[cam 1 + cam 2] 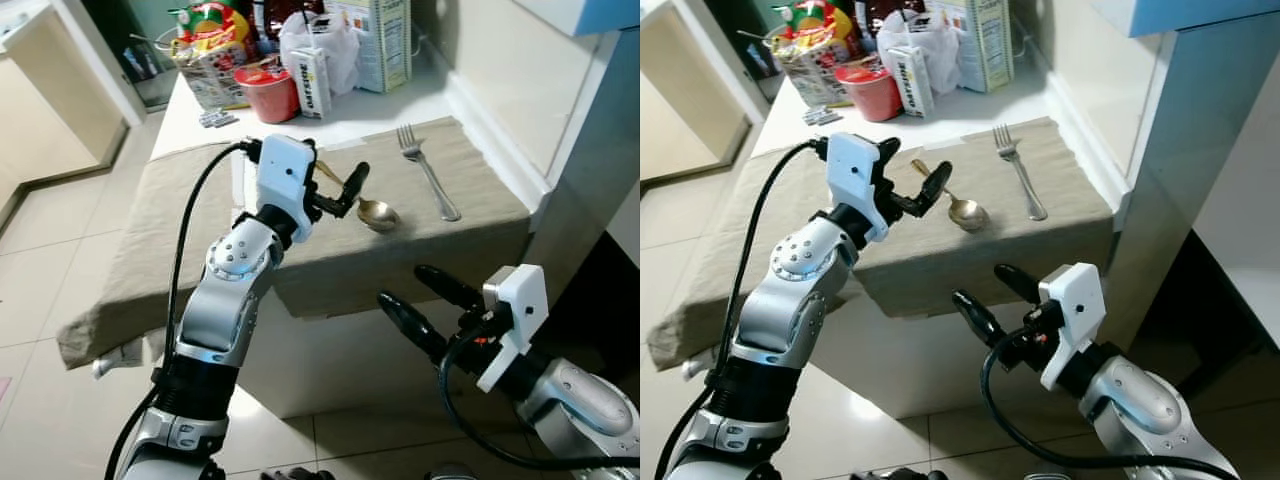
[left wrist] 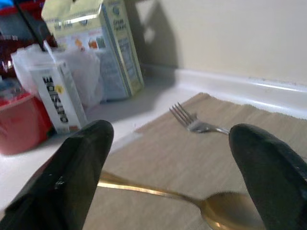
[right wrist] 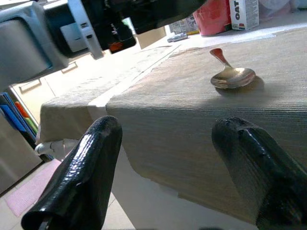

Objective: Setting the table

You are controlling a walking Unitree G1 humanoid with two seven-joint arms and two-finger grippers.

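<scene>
Cutlery is already down on the beige cloth [image 1: 200, 220] that covers the near end of the worktop [image 1: 400, 105]: a gold spoon [image 1: 372, 210] lies with its bowl toward the front edge, and a silver fork [image 1: 430, 172] lies just beside it on the robot's right, tines pointing away. The left gripper [image 1: 340, 190] hovers over the spoon's handle with its fingers wide apart and nothing between them; in the left wrist view the handle runs across below the two black fingers [image 2: 72, 172]. The right gripper [image 1: 990, 295] hangs in front of the worktop edge, its fingers also spread and empty. The step in hand looks like placing or straightening the spoon. To do it well, the left gripper should lift straight up without brushing the handle, so that the spoon stays roughly parallel to the fork. At the far end a red cup [image 1: 268, 92], an oat carton [image 1: 312, 82] and a white bag [image 1: 335, 45] stand well apart from the setting.
</scene>
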